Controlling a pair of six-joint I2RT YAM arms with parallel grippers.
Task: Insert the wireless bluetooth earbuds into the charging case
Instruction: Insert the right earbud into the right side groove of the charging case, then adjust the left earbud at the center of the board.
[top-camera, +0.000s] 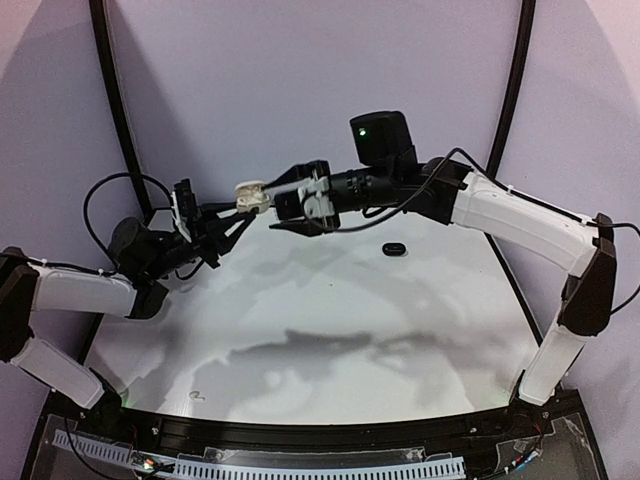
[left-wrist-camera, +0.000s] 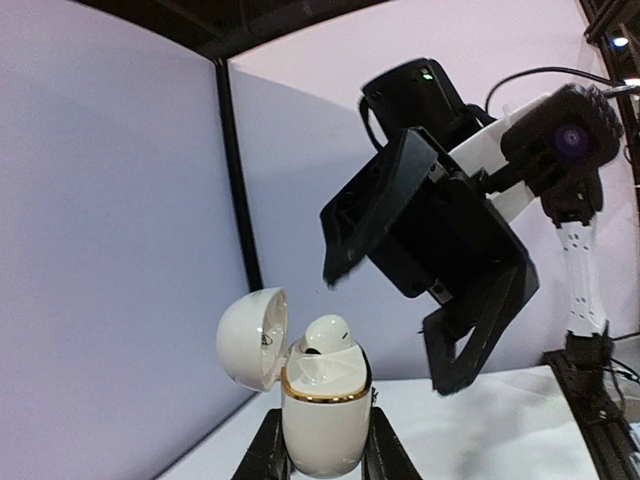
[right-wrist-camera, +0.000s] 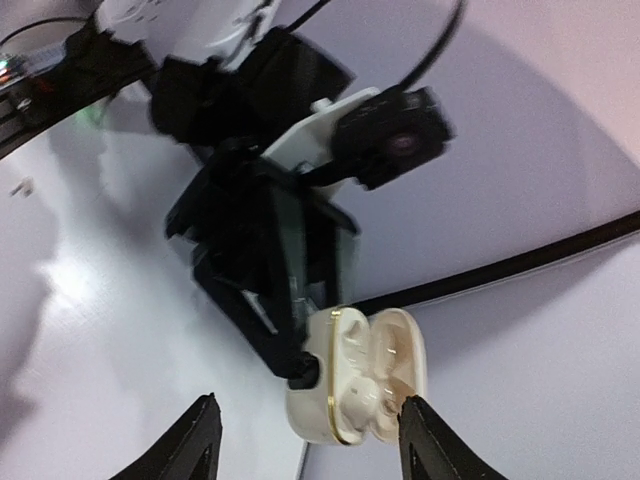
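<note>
Left hand (left-wrist-camera: 322, 440) pinched the open white case (left-wrist-camera: 320, 400); a white earbud (left-wrist-camera: 325, 333) sat in its socket. Right hand (right-wrist-camera: 307, 402) hung spread beside it. Earbud judged light, smooth, slippery: take it gently by its sides.

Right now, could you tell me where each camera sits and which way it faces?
Top external: above and behind the robot, looking down on the table; left arm, right arm show.
Left wrist: looks along the left hand at the white case it grips, open right hand beyond.
Right wrist: looks between its fingertips at that case.
Shared: the open case.
</note>
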